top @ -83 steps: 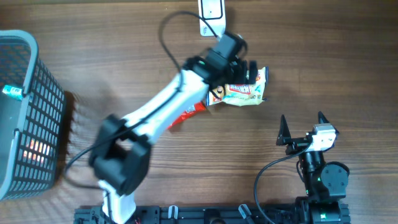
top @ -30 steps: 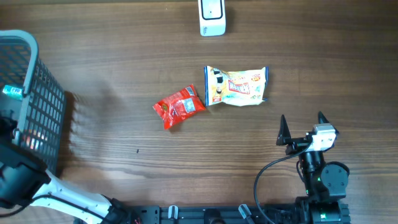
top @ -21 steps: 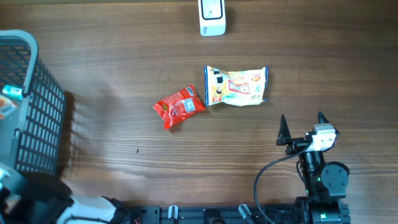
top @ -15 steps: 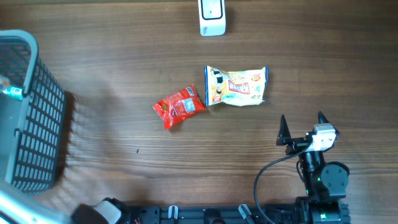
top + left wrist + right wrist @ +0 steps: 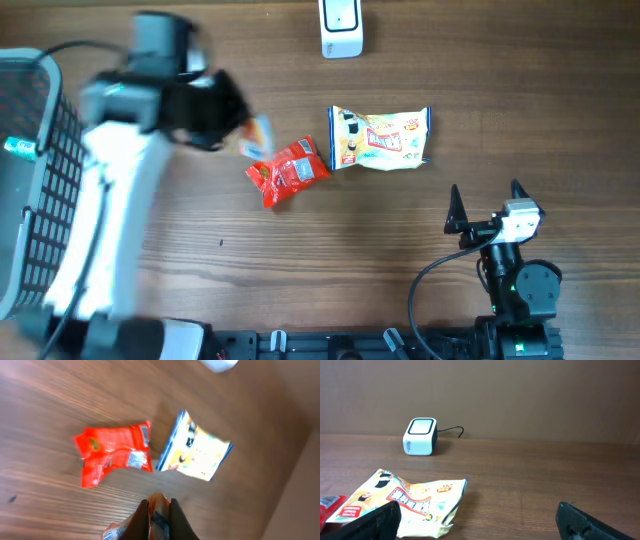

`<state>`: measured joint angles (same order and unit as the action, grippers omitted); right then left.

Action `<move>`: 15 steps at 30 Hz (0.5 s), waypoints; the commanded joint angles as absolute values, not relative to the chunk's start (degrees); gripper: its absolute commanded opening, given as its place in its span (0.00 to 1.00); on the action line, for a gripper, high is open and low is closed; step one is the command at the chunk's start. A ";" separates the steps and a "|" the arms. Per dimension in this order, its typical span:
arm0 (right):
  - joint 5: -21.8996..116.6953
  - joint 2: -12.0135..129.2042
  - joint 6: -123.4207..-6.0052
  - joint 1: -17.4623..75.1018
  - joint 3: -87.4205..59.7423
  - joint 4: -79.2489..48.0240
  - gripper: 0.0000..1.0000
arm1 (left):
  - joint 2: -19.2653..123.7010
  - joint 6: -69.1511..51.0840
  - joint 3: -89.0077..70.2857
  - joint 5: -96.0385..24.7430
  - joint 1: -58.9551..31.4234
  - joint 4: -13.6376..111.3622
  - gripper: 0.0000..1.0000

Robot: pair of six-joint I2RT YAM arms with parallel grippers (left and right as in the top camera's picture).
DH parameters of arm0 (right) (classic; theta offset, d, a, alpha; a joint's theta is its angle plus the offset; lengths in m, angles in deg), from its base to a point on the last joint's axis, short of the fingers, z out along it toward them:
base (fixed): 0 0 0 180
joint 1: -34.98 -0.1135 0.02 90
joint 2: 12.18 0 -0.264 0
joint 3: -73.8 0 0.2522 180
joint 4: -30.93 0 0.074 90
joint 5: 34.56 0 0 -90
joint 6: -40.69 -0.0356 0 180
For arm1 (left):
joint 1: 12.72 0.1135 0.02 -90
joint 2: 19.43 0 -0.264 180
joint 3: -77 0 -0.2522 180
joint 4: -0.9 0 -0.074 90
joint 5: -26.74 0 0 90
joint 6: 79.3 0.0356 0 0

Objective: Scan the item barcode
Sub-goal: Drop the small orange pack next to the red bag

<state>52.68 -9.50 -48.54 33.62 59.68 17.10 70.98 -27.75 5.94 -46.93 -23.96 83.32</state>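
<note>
A brown wood-grain table carries a grey plastic mesh basket at its left edge. Well apart from it, near the middle, lies a crumpled red foil snack packet – its upper right corner just beside the blue-trimmed left end of a flat yellow-and-white printed packet.

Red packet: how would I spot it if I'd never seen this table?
On the wooden table, find the small white scanner at the far edge; two snack packets lie side by side nearer the middle. The red packet is the left one, beside the pale yellow packet. It alone is bright red and crumpled; its neighbour is flatter, with blue edges.
</note>
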 commanded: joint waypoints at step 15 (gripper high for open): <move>52.48 -9.76 -47.95 33.55 59.74 17.25 1.00 | 85.69 -14.25 18.27 -53.88 -32.62 82.53 1.00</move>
<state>52.68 -9.50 -48.54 33.62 59.68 17.10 89.95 -22.44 9.00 -52.85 -36.66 79.56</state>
